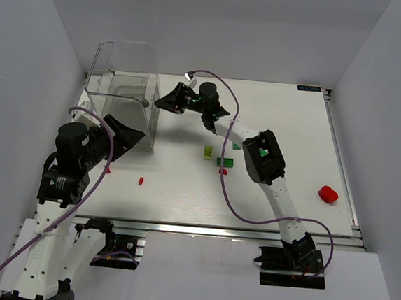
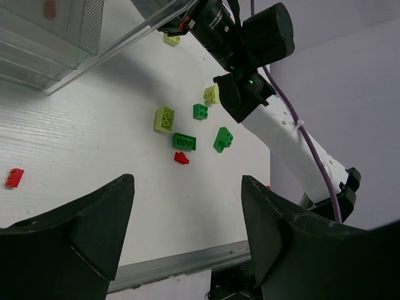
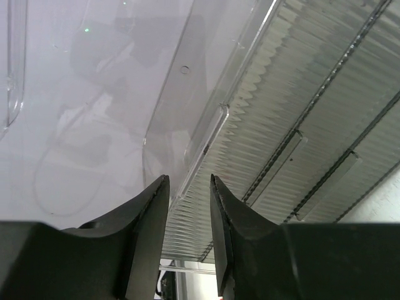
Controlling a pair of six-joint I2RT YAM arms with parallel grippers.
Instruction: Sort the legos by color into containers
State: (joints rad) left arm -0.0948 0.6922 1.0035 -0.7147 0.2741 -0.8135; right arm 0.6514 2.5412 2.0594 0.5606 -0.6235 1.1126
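The clear plastic container [image 1: 123, 66] stands at the table's back left. My right gripper [image 1: 162, 104] hangs at the container's right rim, its jaws a narrow gap apart with nothing between them. From its wrist the right gripper [image 3: 189, 182] looks sideways at the ribbed bin wall [image 3: 294, 100]. Loose legos lie mid-table: a yellow-green one [image 1: 208, 151], a dark green one [image 1: 225, 163] and a red one [image 1: 222, 171]. My left gripper [image 1: 132, 144] is open and empty by the bin's near right corner. Its wrist view shows the same cluster [image 2: 184, 142] and a red brick [image 2: 15, 177].
A small red brick [image 1: 141, 180] lies near the front edge, left of centre. A larger red object [image 1: 329, 194] sits at the far right. The right arm [image 1: 263, 159] stretches across the table above the lego cluster. A red piece [image 2: 49, 9] shows inside the bin.
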